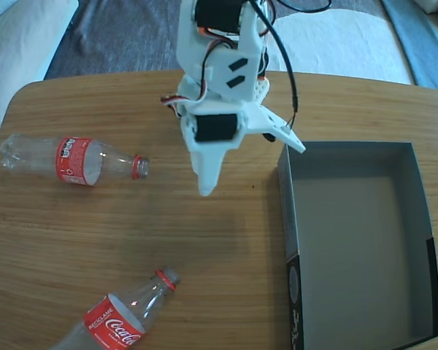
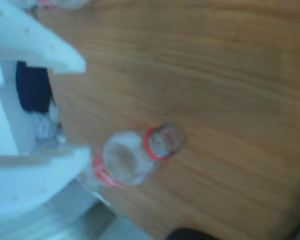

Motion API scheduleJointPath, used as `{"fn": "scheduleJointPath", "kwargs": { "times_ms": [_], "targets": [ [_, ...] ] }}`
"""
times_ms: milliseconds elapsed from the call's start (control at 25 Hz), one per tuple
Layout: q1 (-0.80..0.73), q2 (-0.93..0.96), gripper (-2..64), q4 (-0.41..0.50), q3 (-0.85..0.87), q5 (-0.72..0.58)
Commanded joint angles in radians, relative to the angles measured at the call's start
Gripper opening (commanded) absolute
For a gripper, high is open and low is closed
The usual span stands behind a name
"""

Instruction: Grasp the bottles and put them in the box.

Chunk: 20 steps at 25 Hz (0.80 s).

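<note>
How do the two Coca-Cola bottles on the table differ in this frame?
In the fixed view, the upper bottle lies fully in frame, neck pointing right toward the box. The lower bottle lies diagonally, neck up-right, its base cut off by the frame edge. Both are clear, capless, red-labelled, on the wooden table, outside the box.

1. The white arm [image 1: 223, 58] is reaching in from the top edge of the fixed view, wrist angling downward.
2. The gripper [image 1: 252, 164] is hanging above the surface with its jaws spread wide, gripping nothing.
3. In the wrist view, both fingers [image 2: 35, 47] are entering from the left.
</note>
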Motion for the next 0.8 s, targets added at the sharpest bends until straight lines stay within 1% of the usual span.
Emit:
{"fn": "scheduleJointPath", "kwargs": {
  "times_ms": [0, 80, 160, 280, 320, 440, 520, 600, 760],
  "targets": [
    [0.032, -0.032, 14.4, 0.006, -0.100, -0.156],
    [0.061, -0.078, 14.4, 0.008, -0.141, -0.291],
    [0.087, -0.118, 14.5, 0.008, -0.184, -0.393],
    [0.123, -0.176, 15.1, 0.008, -0.232, -0.488],
    [0.133, -0.196, 17.6, 0.008, -0.247, -0.503],
    [0.161, -0.244, 32.2, 0.008, -0.290, -0.525],
    [0.167, -0.279, 40.3, 0.008, -0.318, -0.525],
    [0.173, -0.324, 44.0, 0.008, -0.345, -0.528],
    [0.190, -0.430, 44.5, 0.000, -0.407, -0.566]
  ]
}}
